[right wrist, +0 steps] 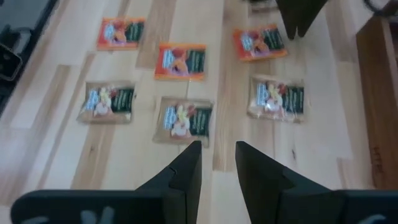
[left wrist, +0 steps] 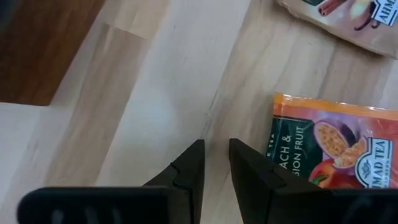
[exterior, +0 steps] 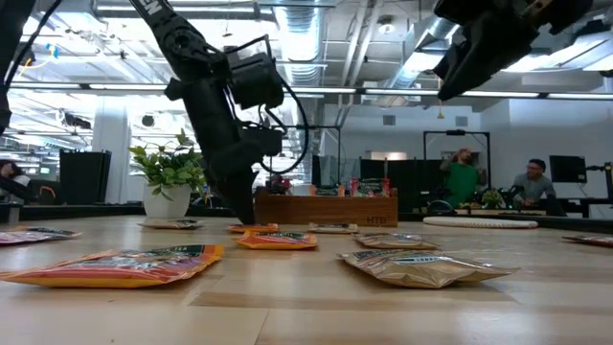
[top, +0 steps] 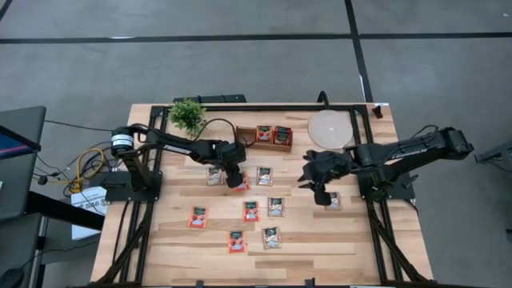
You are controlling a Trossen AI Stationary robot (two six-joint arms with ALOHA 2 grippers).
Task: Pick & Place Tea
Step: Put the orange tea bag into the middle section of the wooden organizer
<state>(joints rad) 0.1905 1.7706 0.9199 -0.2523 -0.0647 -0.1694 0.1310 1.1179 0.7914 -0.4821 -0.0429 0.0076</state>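
Across the wooden table [top: 320, 248] my two arms reach in from opposite sides. Left arm stretches toward the middle; right arm hangs raised over the right half.

Wooden tray [top: 247, 135] sits at the far edge, centre, with two red-orange sachets lying in its right-hand compartments. Round pale disc [top: 330, 128] just to its right. Potted plant [top: 186, 114] at the far left corner.

My left gripper [top: 234, 181] is down at the table surface, tips beside a red-orange sachet [left wrist: 329, 146]. Fingers [left wrist: 189, 171] stand slightly apart with only bare wood showing in the narrow gap; nothing pinched.

My right gripper [top: 320, 192] hovers above the board, next to a pale sachet [top: 333, 200]. Its fingers [right wrist: 186, 165] are a little apart, nothing between them.

Tea sachets [top: 251, 210] lie flat and scattered over the table's middle and near half, red-orange and pale ones mixed, all apart from one another.
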